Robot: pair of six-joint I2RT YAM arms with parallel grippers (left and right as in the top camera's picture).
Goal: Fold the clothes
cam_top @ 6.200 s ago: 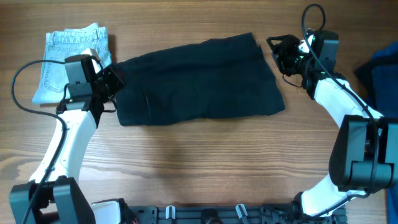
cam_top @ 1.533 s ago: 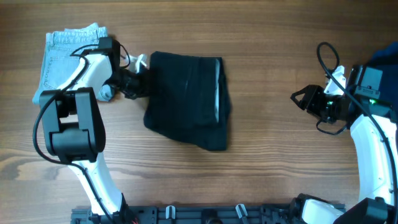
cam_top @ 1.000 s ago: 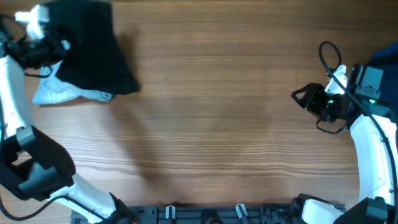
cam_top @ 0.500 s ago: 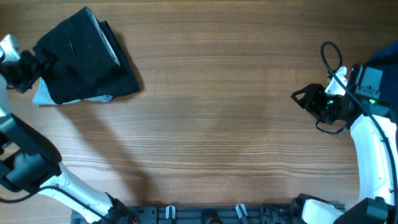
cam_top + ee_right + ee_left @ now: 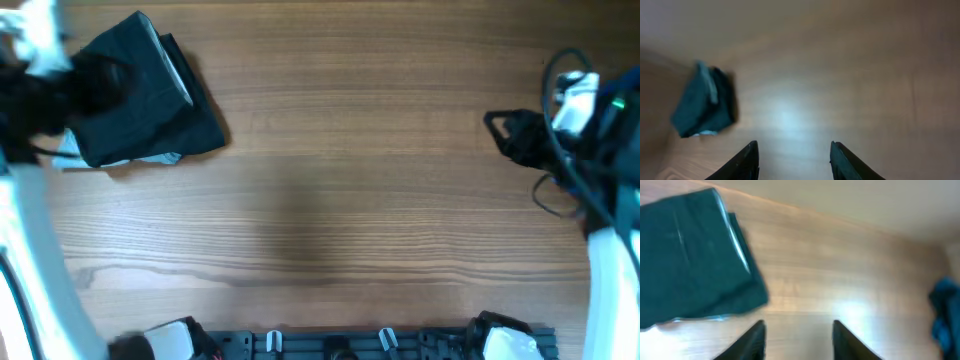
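A folded dark garment (image 5: 140,95) lies at the far left of the table on top of folded light-blue jeans, of which only a pale edge (image 5: 160,158) shows. It also shows in the left wrist view (image 5: 687,282) and, small, in the right wrist view (image 5: 705,102). My left gripper (image 5: 797,335) is open and empty, raised above the table; in the overhead view it is a blur (image 5: 85,80) at the pile's left edge. My right gripper (image 5: 505,135) is open and empty at the far right, also seen in its wrist view (image 5: 792,157).
A blue cloth pile (image 5: 945,307) lies at the table's far right edge, seen in the left wrist view. The wooden table (image 5: 340,200) stretches between the two arms. A dark rail (image 5: 340,345) runs along the front edge.
The left arm has let go of the folded dark garment on the jeans and is pulling up and away, blurred. The right arm has lifted and moved well away and is also blurred.
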